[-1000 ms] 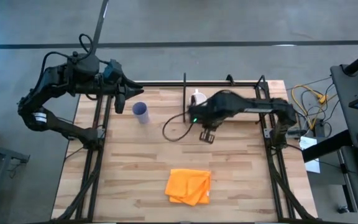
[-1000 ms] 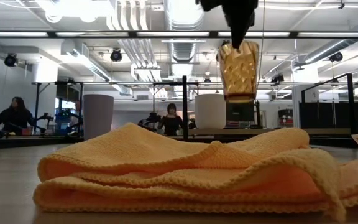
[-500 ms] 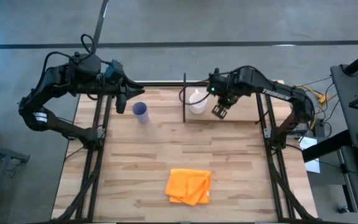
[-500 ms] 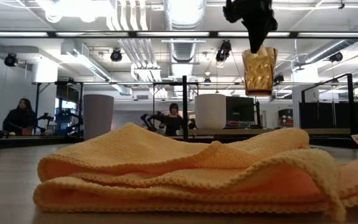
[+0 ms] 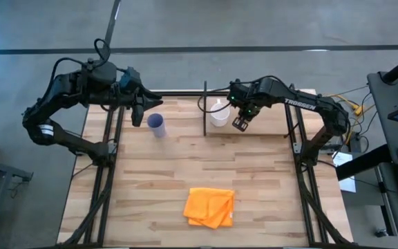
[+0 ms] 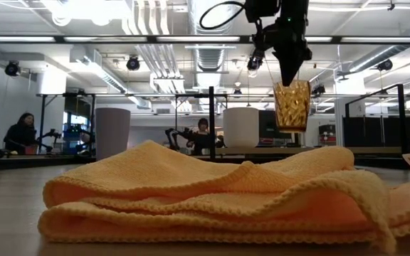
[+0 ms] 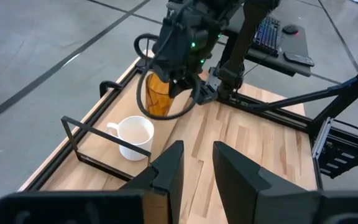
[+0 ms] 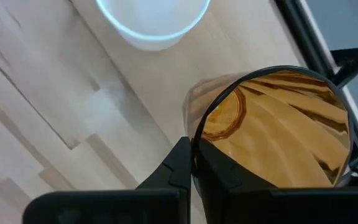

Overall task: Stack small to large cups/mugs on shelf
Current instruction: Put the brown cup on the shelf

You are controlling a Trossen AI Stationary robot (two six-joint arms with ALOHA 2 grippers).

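Amber cup (image 6: 292,105) is clamped by its rim in the right gripper (image 5: 241,122), hanging above the shelf (image 5: 268,119), just right of the white mug (image 5: 219,114). Lower straight, keep clear of mug, release once seated. Left gripper (image 5: 137,114) is parted, idling by the tumbler (image 5: 157,125).

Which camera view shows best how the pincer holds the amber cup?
The right wrist view: the right pincer pinches the amber cup by its rim. The low view shows the cup hanging; the high view mostly hides it.
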